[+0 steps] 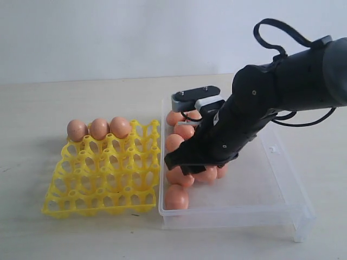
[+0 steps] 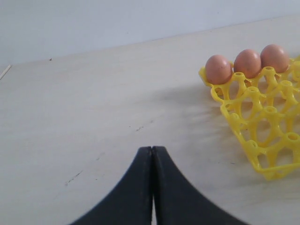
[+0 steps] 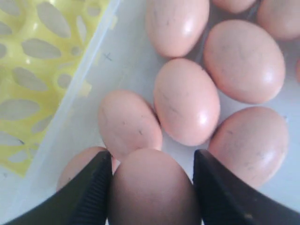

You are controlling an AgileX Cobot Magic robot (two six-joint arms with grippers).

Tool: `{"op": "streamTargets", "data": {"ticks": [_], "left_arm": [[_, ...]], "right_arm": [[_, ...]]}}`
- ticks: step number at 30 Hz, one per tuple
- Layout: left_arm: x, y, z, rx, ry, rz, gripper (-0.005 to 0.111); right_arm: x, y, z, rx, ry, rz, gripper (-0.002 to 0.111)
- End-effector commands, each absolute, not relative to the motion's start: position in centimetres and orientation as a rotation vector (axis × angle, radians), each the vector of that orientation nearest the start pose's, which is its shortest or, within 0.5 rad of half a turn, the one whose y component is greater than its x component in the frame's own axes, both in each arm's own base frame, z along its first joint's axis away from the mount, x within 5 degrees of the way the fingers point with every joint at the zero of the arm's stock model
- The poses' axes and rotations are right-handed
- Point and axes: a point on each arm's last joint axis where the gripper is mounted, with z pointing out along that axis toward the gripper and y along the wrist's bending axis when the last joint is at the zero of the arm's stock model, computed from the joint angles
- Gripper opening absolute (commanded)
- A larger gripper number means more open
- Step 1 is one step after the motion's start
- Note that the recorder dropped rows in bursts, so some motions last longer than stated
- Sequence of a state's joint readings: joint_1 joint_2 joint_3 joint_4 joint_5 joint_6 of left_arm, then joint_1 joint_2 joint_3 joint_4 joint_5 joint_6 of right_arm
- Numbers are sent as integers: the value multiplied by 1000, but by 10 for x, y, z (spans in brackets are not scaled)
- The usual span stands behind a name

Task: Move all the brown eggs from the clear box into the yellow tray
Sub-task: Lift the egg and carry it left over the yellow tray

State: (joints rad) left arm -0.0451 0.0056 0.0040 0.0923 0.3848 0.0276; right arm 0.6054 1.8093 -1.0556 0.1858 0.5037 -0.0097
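Right tool (image 3: 151,161), low in the clear box (image 1: 282,179), is closing around one brown egg (image 3: 152,194); left tool (image 2: 152,157), shut and empty, hangs over the tabletop (image 2: 93,103) near the yellow tray (image 1: 103,173), whose far row holds three eggs (image 1: 99,129). Risks: the smooth shell may slip from a light pinch, crack under a hard one, or knock the neighbouring eggs (image 3: 129,123) crowded around it on lifting.

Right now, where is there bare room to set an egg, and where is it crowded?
Free: every yellow tray cup in front of its three eggs; the right half of the clear box. Crowded: brown eggs along its left wall.
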Motion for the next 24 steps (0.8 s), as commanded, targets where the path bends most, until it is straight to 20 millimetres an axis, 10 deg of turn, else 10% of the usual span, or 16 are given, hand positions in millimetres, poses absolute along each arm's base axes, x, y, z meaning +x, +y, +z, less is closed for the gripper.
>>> {"op": "streamTargets", "data": {"ticks": [1,15,24], "left_arm": [[53,0,179,121,1857,69,0],[53,0,179,121,1857,69,0],[53,0,179,121,1857,69,0]], "right_arm": [[287,205,198,-595,2549,385,0],[299,244,249,-511,1888,512,0],[319,269,209,-456,1709,590,0]]}}
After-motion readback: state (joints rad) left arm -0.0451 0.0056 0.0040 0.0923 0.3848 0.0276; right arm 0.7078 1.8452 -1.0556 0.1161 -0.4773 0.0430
